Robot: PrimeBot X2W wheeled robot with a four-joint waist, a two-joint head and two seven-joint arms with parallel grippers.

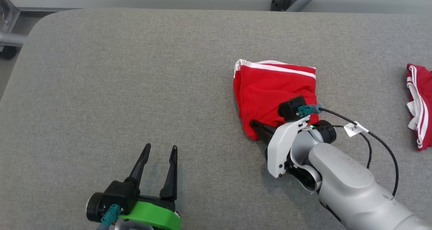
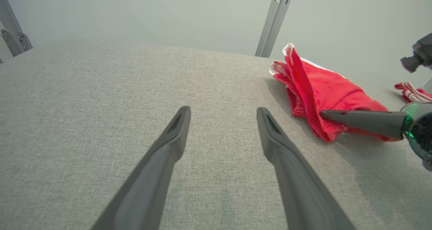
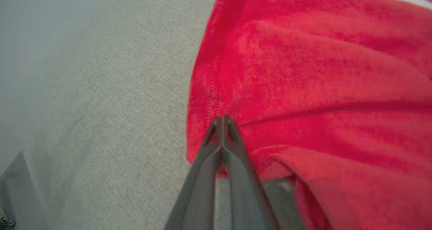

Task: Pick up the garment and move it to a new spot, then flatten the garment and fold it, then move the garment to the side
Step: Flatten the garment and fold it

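Seemingly folded, the red white-trimmed cloth garment (image 1: 270, 88) is pinched at its corner by the right gripper (image 3: 222, 119), awaiting release; left gripper (image 1: 161, 146) open.

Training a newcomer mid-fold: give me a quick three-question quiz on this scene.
1. True or false: the left gripper is open, holding nothing.
2. The right gripper is shut on the red garment at: A its striped edge; B its near left corner; C its middle.
3. How many red garments lie on the grey table?
Key: 1 true; 2 B; 3 two, the second garment at the right.
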